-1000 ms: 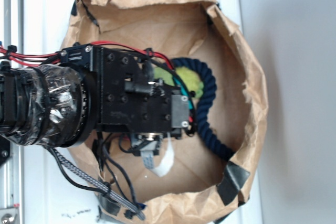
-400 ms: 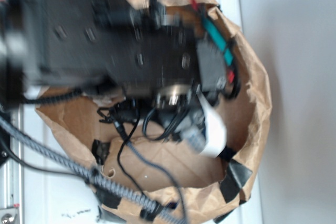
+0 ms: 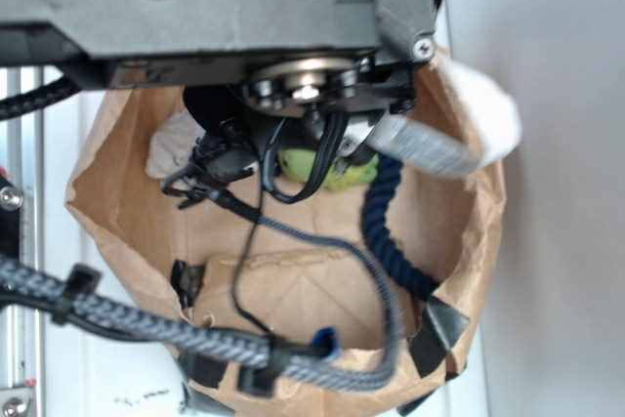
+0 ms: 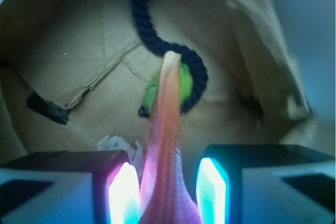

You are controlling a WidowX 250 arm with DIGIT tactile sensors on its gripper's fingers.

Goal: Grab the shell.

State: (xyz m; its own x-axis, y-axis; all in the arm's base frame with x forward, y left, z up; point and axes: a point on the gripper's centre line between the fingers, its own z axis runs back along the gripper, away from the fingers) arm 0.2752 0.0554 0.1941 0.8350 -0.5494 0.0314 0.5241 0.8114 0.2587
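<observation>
Paper bag [image 3: 469,241], open-topped, on a white table [image 3: 59,358]: I see inside it a dark blue rope [image 4: 157,40], a green plush toy [image 4: 152,95] and a crumpled white paper ball [image 4: 118,145]. My hand [image 4: 163,184] is closed on the shell [image 4: 167,145], raised above the bag floor. In the wrist view, the shell's long axis runs forward, away from the fingers, its thin tail pointing toward the rope.

The exterior view looks straight down, close above the paper bag [image 3: 293,271]; the wrist view looks past the tool [image 4: 164,187] into the same bag.
</observation>
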